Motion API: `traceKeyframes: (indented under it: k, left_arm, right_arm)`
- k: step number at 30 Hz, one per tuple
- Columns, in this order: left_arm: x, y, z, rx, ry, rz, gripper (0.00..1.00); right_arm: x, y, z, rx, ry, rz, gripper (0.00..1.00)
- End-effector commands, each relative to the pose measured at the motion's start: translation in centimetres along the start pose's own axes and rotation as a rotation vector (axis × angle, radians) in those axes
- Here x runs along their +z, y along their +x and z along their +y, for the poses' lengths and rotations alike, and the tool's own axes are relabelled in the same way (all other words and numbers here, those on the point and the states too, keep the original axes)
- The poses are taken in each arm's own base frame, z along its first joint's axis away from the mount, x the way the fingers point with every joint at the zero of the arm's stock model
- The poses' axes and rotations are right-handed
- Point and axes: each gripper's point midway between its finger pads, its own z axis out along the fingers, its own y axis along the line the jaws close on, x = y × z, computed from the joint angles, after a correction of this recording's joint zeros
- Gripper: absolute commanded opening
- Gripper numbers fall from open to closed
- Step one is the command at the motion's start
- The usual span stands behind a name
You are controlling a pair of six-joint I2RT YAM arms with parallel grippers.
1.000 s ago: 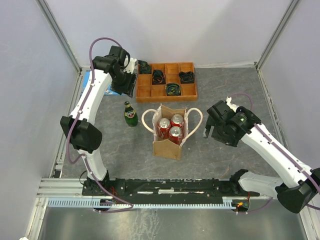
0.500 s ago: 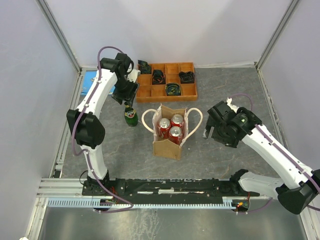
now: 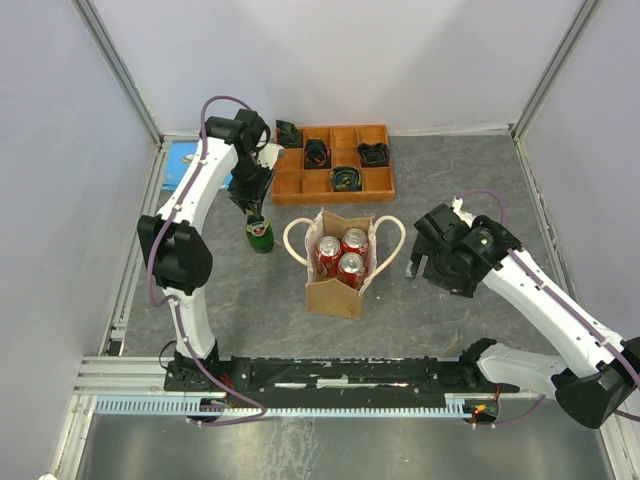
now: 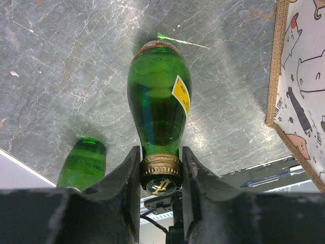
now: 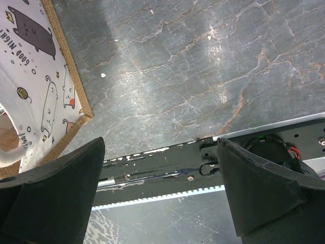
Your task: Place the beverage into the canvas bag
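Note:
The beverage, a green glass bottle [image 3: 261, 233] with a gold cap, stands upright on the grey table left of the canvas bag [image 3: 338, 288]. My left gripper [image 3: 252, 205] is right above it. In the left wrist view the gripper [image 4: 160, 150] is shut on the bottle [image 4: 158, 101], with both fingers pressed against the gold cap band. The tan bag has white rope handles and holds three red cans [image 3: 340, 258]; its printed side [image 4: 300, 76] shows at the right. My right gripper [image 3: 418, 262] hangs open just right of the bag, with nothing between its fingers [image 5: 160, 143].
An orange compartment tray [image 3: 330, 198] with black items sits behind the bag. A blue flat object [image 3: 180, 160] lies at the far left edge. The black base rail [image 3: 340, 375] runs along the near edge. Grey walls close in the table.
My left arm has swung down from beside the tray's left corner onto the bottle, and its jaws have narrowed around the cap. The right arm has not moved.

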Motion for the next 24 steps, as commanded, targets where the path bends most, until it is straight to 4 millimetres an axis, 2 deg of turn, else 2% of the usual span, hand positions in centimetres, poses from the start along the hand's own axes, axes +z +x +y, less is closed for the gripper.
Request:
traceKeyframes:
  k: [1, 2, 8, 18, 21, 24]
  left_arm:
    - [-0.7, 0.6, 0.1, 0.038, 0.010, 0.002, 0.09]
    - [-0.7, 0.7, 0.1, 0.038, 0.011, 0.004, 0.04]
    - [-2.3, 0.5, 0.1, 0.041, -0.001, -0.042, 0.03]
    - [-8.6, -4.1, -0.3, 0.078, -0.016, -0.301, 0.03]
    - [-10.3, -5.9, -1.1, 0.096, 0.017, -0.382, 0.03]
    - [-12.2, -7.3, -2.9, 0.134, 0.066, -0.468, 0.03]
  right_arm:
    - [-0.1, -0.2, 0.2, 0.016, -0.017, -0.013, 0.99]
    - [-0.1, -0.2, 0.2, 0.016, -0.019, -0.014, 0.99]
    - [-0.1, -0.2, 0.2, 0.016, -0.019, -0.012, 0.99]
    - [0.3, -0.1, 0.7, 0.011, -0.027, -0.002, 0.99]
    - [0.4, -0.2, 0.8, 0.007, -0.027, -0.002, 0.99]
    - [0.3, -0.2, 0.7, 0.008, -0.029, -0.004, 0.99]
